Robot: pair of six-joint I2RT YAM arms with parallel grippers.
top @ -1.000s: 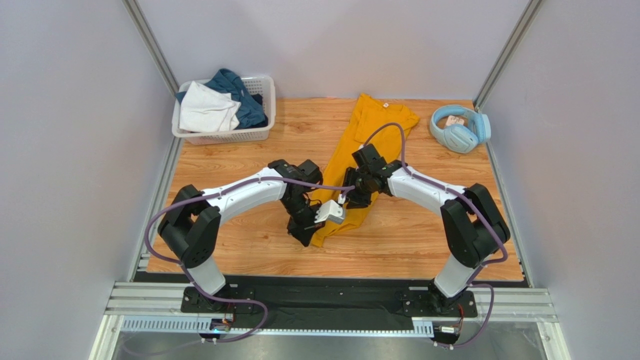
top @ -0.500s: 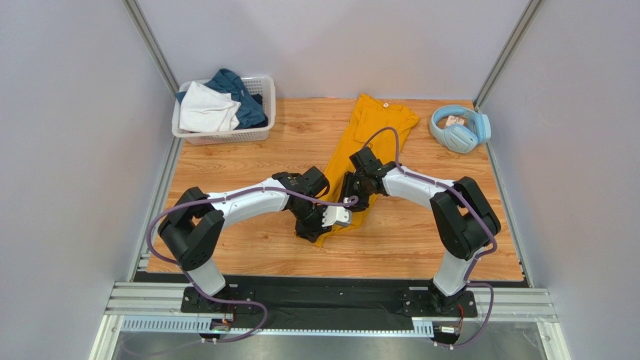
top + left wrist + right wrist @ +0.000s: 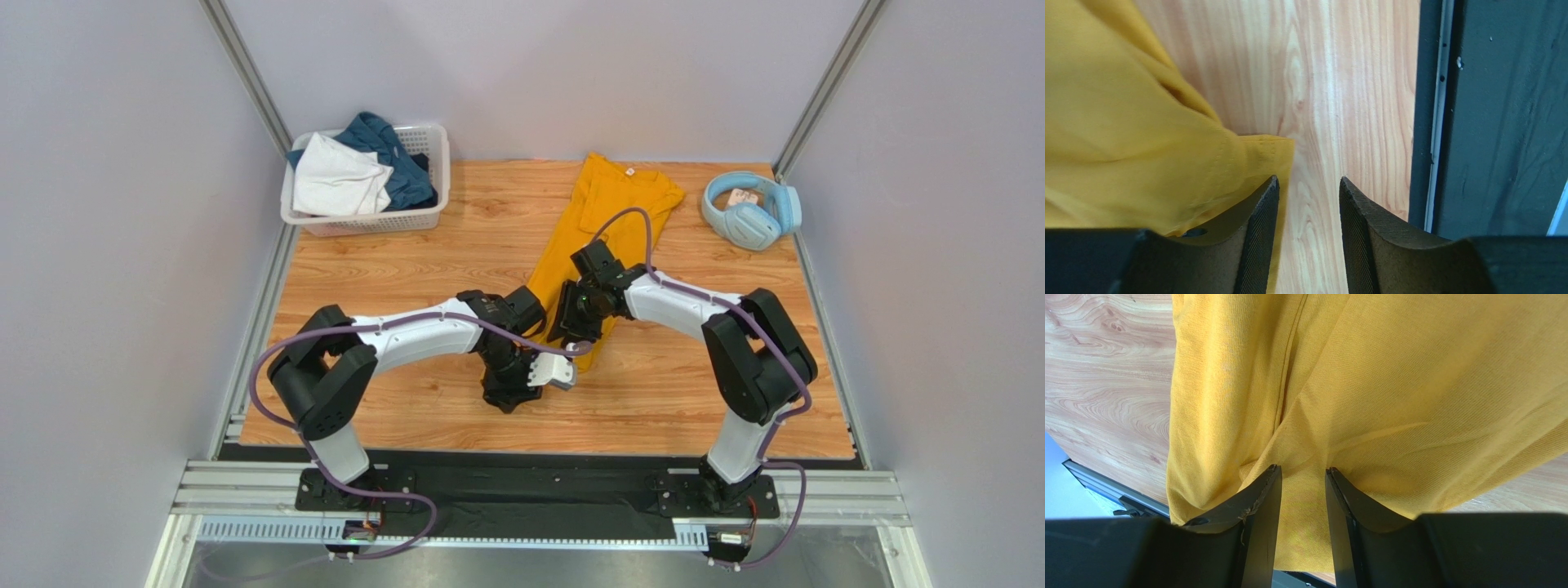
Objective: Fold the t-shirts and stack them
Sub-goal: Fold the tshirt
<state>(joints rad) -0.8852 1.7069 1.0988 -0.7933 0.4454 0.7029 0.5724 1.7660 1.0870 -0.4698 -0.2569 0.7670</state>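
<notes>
Over the table [image 3: 405, 233], reaching inward toward each other: left gripper [image 3: 1309, 179] parted, empty; right gripper [image 3: 1303, 468] closing on yellow t-shirt [image 3: 610, 202].

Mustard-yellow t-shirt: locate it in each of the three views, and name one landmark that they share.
Top external: the mustard-yellow t-shirt lies as a long strip from far centre toward the near middle.
Left wrist: the shirt fills the left half, with its hem corner near the centre.
Right wrist: the shirt covers most of the frame.
Shared landmark: the wooden tabletop under it.
</notes>
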